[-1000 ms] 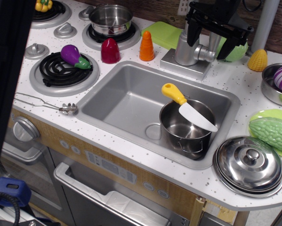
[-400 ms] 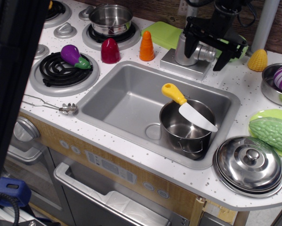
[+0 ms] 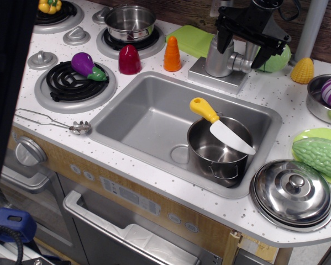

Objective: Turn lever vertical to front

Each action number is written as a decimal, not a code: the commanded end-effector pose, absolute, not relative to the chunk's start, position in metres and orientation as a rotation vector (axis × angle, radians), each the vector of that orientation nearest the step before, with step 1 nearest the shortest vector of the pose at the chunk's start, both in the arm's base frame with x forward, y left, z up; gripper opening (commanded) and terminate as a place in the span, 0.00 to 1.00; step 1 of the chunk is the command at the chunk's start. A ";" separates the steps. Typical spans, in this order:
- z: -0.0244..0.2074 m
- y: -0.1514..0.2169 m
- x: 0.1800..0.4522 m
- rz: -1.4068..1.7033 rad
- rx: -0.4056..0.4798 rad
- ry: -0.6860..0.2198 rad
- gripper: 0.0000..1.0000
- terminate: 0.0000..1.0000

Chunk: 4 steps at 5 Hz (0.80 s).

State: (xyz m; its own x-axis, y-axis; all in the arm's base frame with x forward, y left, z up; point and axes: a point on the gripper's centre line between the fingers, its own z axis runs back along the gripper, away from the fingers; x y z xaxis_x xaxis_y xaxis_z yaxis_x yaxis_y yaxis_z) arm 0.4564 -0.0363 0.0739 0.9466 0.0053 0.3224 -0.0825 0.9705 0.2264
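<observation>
Observation.image, gripper over faucet, sink below

Count, this frame:
- Steel pots: 2, a small steel saucepan and a steel pot.
- Domed steel lid: 1.
- Yellow-handled white knife: 1.
- Black coil burners in view: 3.
- Round silver stove knobs on the tabletop: 3.
- Cones: 2, one dark red, one orange.
- Purple toy eggplant: 1.
- Yellow toy corn: 1.
- Wire tongs: 1.
</observation>
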 end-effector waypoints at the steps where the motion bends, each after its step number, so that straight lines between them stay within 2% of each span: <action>1: 0.124 -0.038 0.473 0.041 0.205 -0.477 1.00 0.00; 4: 0.125 -0.043 0.494 0.031 0.177 -0.526 1.00 0.00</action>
State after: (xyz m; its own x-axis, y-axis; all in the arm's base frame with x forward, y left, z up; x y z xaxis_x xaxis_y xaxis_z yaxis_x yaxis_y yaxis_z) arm 0.4910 -0.0474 0.0943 0.8957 -0.0242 0.4441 -0.0560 0.9844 0.1667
